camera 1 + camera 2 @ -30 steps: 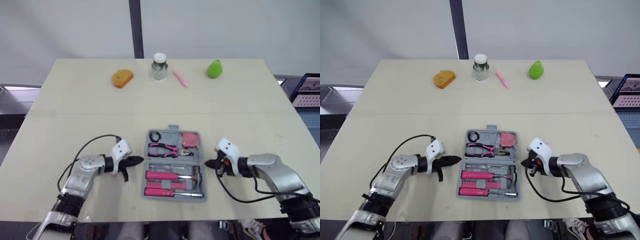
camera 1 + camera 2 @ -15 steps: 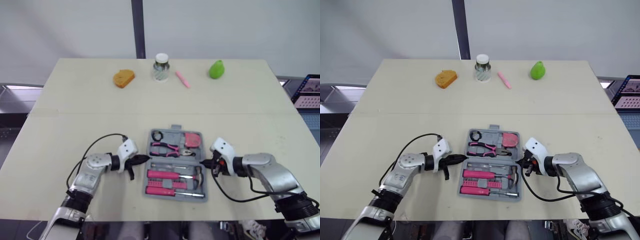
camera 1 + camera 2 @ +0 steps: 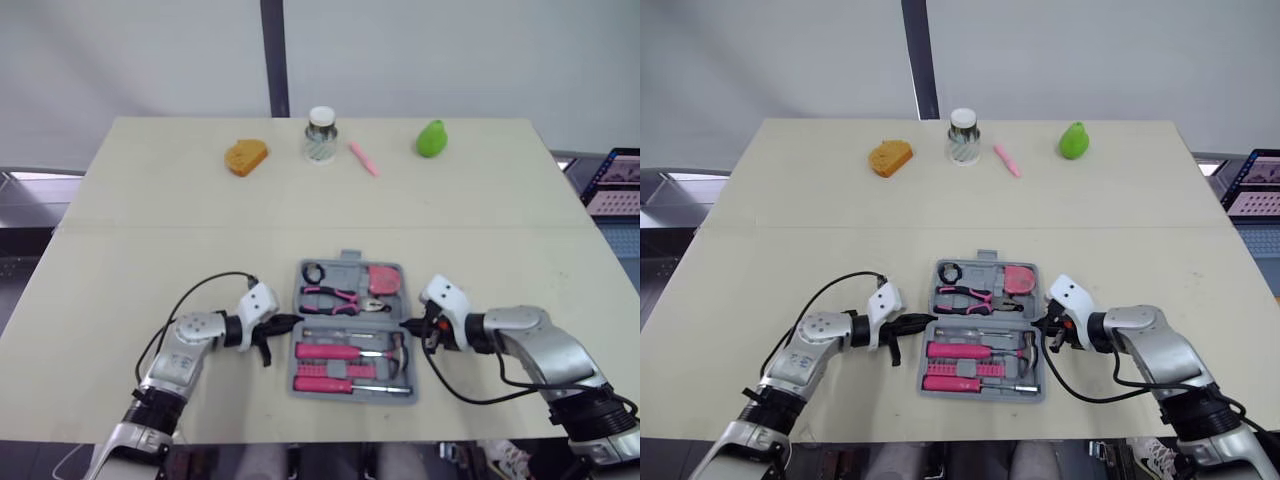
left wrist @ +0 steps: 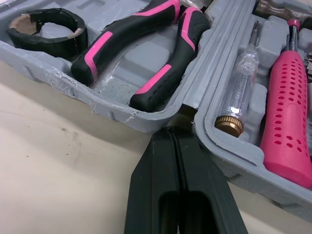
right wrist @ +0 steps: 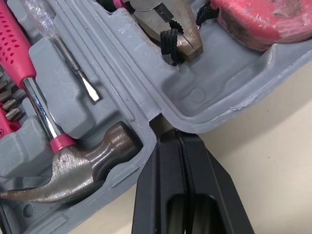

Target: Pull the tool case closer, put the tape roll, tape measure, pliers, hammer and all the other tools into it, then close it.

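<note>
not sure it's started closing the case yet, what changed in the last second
Both arms moved inward: the left gripper and right gripper, both shut, now reach the tool case at its hinge line, one on each side. The case stayed open, tools in place.

Tool case (image 3: 349,330) grey. Pliers (image 4: 124,31) black with pink stripes. Tape roll (image 4: 61,16) black. Tape measure (image 3: 381,279) pink. Hammer handle (image 4: 287,112) pink, dotted with holes. Hammer head (image 5: 78,163) dark brownish steel. Table (image 3: 150,200) pale beige.

Pale beige table (image 3: 150,260), seam running across its middle. Plain light-grey wall (image 3: 450,50) behind, split by a dark vertical post (image 3: 272,55). Lit screen (image 3: 612,180) off the right edge.
</note>
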